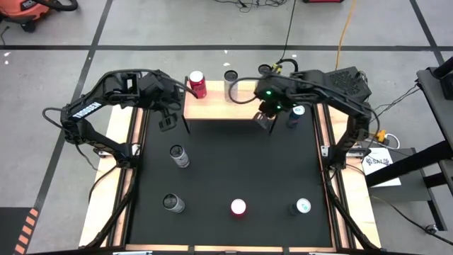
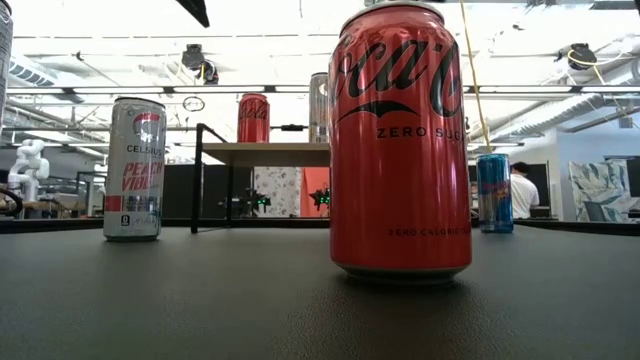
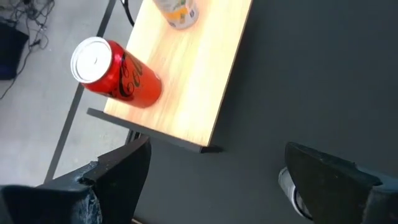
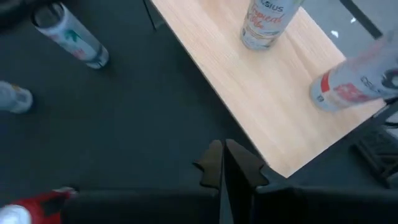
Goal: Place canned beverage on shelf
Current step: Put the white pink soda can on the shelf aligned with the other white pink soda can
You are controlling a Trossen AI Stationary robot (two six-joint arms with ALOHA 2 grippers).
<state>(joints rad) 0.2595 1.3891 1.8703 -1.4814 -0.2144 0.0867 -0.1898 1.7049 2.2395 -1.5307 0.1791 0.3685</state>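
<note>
Black fingers of the left gripper [image 1: 168, 117] stand wide apart with nothing between them, hanging over the dark mat [image 1: 226, 170] just off the near left corner of the shelf [image 1: 212, 106]; the left wrist view shows that pale wood top past both fingers, with a red cola can [image 1: 197, 84] upright near its left end. The right gripper [image 1: 265, 117] has its fingers pressed together on nothing, hovering at the shelf's near right corner, a blue can [image 1: 293, 115] on the mat just beside it. A tall pale can [image 1: 230, 86] stands further along the shelf, and the right wrist view seems to show one more, blurred, toward the far end. Still waiting on the mat are a slim white can [image 1: 180, 156], a second white can [image 1: 173, 203], a red can [image 1: 238, 207] and a dark can [image 1: 301, 207]. By my judgement one placement is finished and a fresh pickup is due. Risks from here: the open left fingers swinging away could clip the shelf edge or its thin legs and topple the tall cans; the slim white can is easily knocked over by an off-centre approach; and the two arms, close around the shelf, could collide.
</note>
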